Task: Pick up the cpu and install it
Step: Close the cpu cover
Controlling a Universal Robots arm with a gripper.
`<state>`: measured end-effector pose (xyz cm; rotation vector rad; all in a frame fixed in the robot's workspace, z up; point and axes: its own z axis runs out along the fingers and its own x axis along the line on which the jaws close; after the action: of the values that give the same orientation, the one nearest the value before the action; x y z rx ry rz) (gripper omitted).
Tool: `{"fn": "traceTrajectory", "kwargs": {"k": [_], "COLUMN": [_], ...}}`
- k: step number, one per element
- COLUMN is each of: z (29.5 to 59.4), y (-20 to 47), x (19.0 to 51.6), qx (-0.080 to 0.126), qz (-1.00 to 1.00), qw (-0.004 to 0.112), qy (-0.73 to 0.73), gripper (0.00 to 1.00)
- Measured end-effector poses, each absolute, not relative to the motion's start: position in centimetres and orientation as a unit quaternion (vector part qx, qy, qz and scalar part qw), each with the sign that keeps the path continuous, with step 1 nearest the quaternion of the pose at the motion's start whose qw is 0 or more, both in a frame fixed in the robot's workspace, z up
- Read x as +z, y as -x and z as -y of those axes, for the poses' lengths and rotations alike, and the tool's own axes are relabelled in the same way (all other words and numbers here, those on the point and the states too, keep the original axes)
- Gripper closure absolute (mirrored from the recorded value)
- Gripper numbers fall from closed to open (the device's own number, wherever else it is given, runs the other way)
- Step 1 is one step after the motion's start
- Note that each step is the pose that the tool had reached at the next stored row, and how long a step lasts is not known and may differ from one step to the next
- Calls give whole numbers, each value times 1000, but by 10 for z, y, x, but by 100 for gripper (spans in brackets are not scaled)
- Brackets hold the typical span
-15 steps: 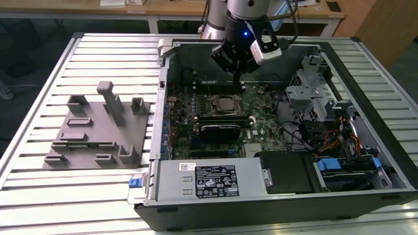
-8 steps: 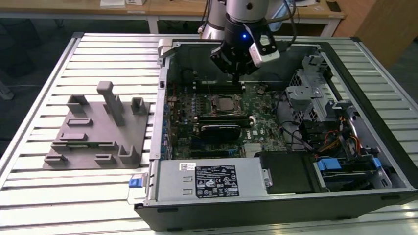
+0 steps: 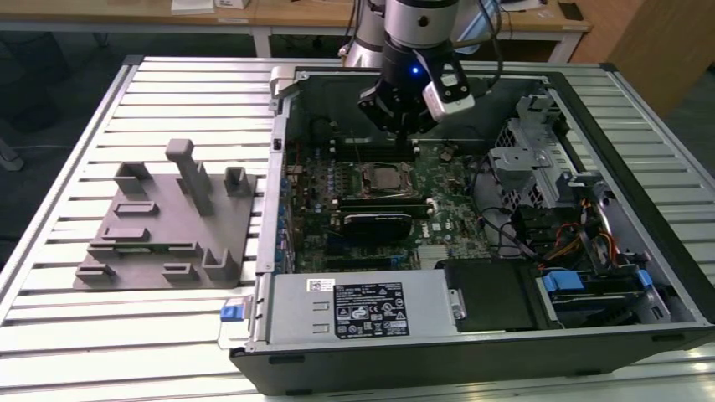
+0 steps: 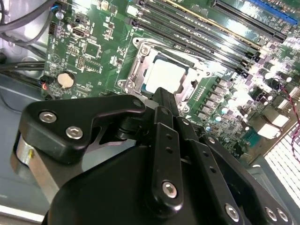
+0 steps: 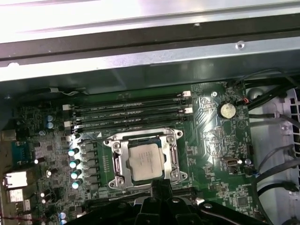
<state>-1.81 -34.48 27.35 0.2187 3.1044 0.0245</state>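
Note:
The cpu (image 3: 386, 176) (image 4: 166, 72) (image 5: 146, 161) is a small silvery square chip lying flat inside the dark metal-framed socket (image 5: 117, 161) on the green motherboard. My gripper (image 3: 400, 132) (image 4: 161, 93) (image 5: 161, 183) hangs above the socket, a little toward the back of the case and apart from the chip. Its black fingers are drawn together into one narrow tip with nothing between them. In both wrist views that tip sits just at the near edge of the socket frame.
The open computer case (image 3: 581, 109) lies on a slatted metal table. Memory slots (image 5: 131, 115) run beside the socket. A labelled power supply (image 3: 357, 308) fills the front, with cables and drive bays on the exterior view's right. A grey fixture (image 3: 167, 226) stands on the exterior view's left.

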Motion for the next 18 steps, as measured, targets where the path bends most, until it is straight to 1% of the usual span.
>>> {"fn": "traceTrajectory", "kwargs": {"k": [18], "z": [345], "y": [33], "x": [246], "qx": [8], "qz": [-997], "qw": [15], "qy": [-70], "gripper": [89]}}
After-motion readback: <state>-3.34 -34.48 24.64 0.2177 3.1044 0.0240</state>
